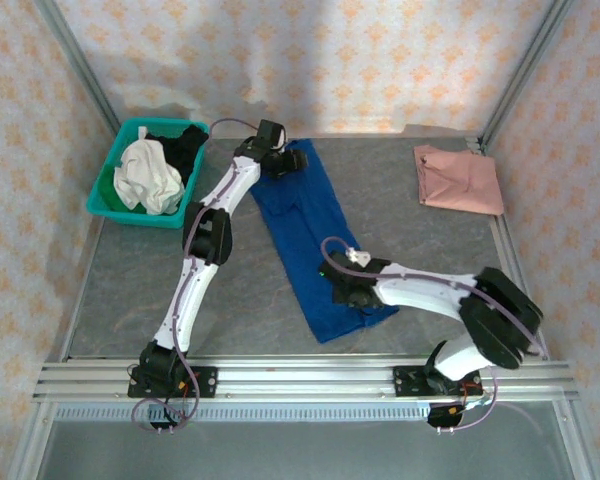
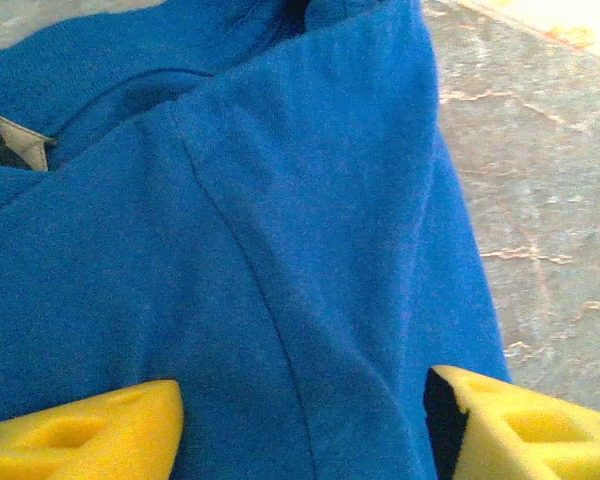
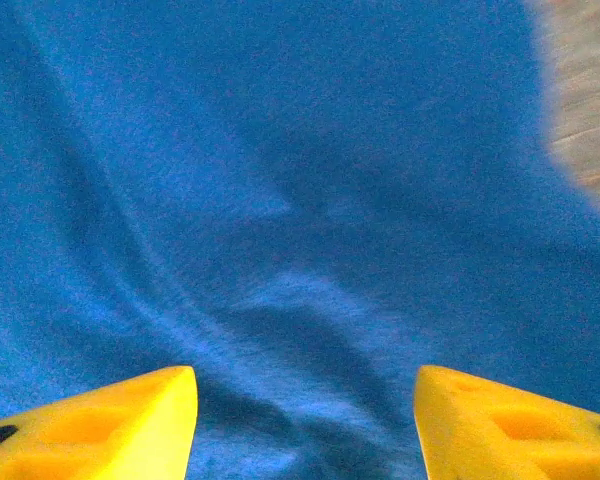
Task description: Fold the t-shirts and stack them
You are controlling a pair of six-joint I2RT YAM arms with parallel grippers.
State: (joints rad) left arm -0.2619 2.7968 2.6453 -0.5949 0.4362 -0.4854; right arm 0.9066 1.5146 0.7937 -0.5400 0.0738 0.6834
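From above, we see the blue t-shirt (image 1: 305, 235) lying as a long narrow strip on the worktop (image 1: 130, 270), just right of the teal basket (image 1: 100, 187). The folded pink t-shirt (image 1: 460, 178) sits well right of that basket. The left pincer (image 1: 280, 160) hovers at the strip's end nearest the basket, the right pincer (image 1: 345, 290) at the end farthest from it. At the left wrist, yellow fingers (image 2: 80, 430) stand wide over the shoulder seam, gripping nothing. At the right wrist, fingers (image 3: 500, 420) likewise spread wide above blue cloth. We judge the lengthwise fold done; next, pinch one end and carry it over the other.
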